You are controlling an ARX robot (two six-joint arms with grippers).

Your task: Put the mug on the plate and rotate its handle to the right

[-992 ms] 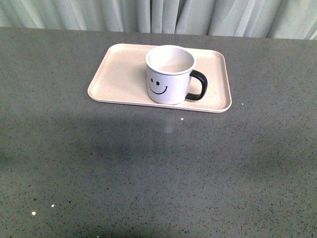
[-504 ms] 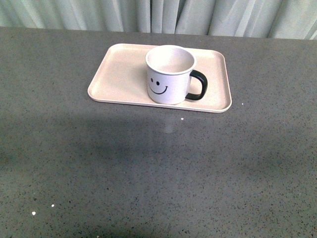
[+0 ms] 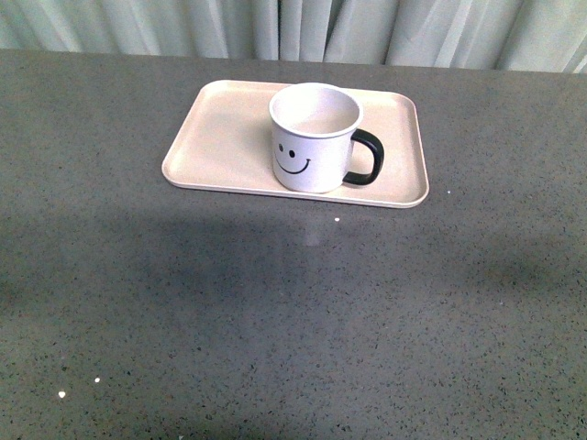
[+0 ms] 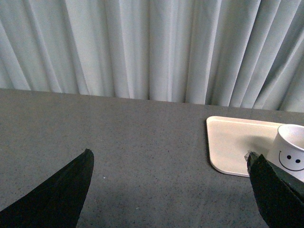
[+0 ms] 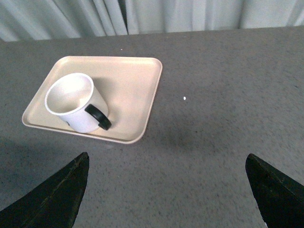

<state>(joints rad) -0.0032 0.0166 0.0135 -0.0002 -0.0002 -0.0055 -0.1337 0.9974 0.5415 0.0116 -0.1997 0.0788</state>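
mug (image 3: 315,137) stands upright on the plate (image 3: 220,137), a little right of the plate's middle and close to its near long rim. its black handle (image 3: 367,158) sticks out toward the robot's right, over the plate's surface. the plate lies flat on the grey speckled table (image 3: 275,302), near the far edge, with a pale curtain (image 3: 303,27) hanging behind.

the front view alone shows the smiley face (image 3: 293,161) squarely, turned toward the robot, and it shows neither arm.

the left wrist view brings in the left gripper (image 4: 169,153): its two dark fingers (image 4: 61,194) sit spread wide apart, with only bare table between them and nothing held. that view catches just one end of the plate and a slice of the mug with part of the face, cut off by the picture's edge and partly overlapped by one finger. the handle cannot be seen there. the gripper is well apart from the plate.

the right wrist view looks down from higher up. the right gripper (image 5: 166,156) also has its jaws wide open and empty, over bare table, apart from the plate. this view also shows the whole plate outline, the mug's white inside and the loop of the handle from above. the face is hidden there.
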